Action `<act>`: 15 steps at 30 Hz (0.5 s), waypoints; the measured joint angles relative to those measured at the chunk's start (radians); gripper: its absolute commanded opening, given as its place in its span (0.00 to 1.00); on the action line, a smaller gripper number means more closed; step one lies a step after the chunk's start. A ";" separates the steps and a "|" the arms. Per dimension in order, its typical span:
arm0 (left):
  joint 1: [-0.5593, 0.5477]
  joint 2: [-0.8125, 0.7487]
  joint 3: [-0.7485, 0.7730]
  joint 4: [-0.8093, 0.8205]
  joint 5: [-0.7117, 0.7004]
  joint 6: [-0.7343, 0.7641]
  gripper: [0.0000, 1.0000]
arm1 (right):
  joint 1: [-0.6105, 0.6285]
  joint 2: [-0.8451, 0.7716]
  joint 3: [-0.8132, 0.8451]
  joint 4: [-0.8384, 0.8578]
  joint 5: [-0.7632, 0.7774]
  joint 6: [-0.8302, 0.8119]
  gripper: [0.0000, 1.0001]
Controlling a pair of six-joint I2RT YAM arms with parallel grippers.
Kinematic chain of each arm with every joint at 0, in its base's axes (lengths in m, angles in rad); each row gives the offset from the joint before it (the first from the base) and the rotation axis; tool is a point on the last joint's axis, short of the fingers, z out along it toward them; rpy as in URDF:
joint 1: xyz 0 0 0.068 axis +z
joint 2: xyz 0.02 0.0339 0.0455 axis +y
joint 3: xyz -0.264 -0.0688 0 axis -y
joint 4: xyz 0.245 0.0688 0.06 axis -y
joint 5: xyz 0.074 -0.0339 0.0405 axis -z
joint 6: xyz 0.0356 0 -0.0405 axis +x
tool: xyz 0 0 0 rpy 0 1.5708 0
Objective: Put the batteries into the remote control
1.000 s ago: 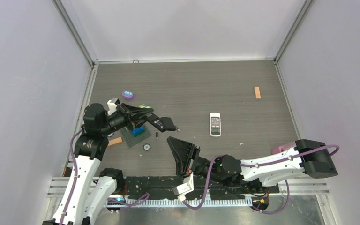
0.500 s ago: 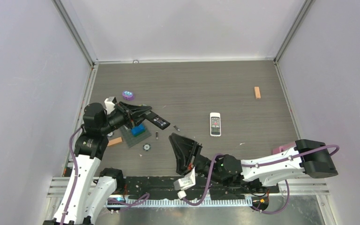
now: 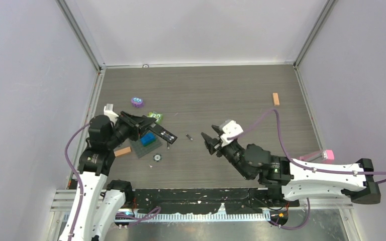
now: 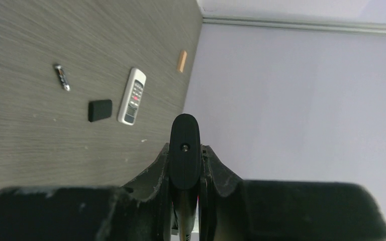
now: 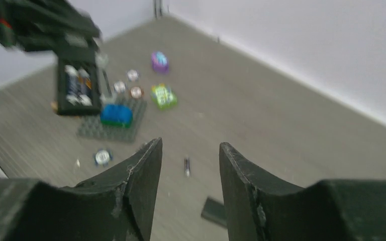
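L tool [image 3: 146,128] pinching black remote [image 3: 166,135]; R tool [image 3: 207,142] spread, right of remote. Centre over loose battery [image 3: 188,136] just right of remote, pinch mid-body, lift level.

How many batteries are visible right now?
4 batteries: two inside the black remote held by the left gripper; two loose, one by the remote's tip, one farther right.

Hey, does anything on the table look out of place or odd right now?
Yes. The black remote in the left gripper has its battery bay open, a black cover lies loose beside the white remote, and a battery lies stray on the table.
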State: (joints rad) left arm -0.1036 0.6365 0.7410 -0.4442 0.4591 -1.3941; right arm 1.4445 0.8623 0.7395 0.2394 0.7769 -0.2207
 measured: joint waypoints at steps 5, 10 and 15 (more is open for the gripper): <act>0.000 -0.024 0.021 -0.032 -0.029 0.113 0.00 | -0.217 0.101 0.040 -0.388 -0.182 0.319 0.56; 0.000 -0.034 0.024 -0.048 -0.035 0.201 0.00 | -0.420 0.262 0.106 -0.640 -0.340 0.460 0.63; 0.000 -0.035 0.024 -0.055 -0.040 0.265 0.00 | -0.486 0.498 0.257 -0.778 -0.383 0.600 0.74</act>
State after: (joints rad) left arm -0.1032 0.6018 0.7650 -0.4992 0.4194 -1.1290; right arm 0.9585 1.3602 0.9970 -0.5385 0.3939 0.3798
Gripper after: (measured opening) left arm 0.185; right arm 0.715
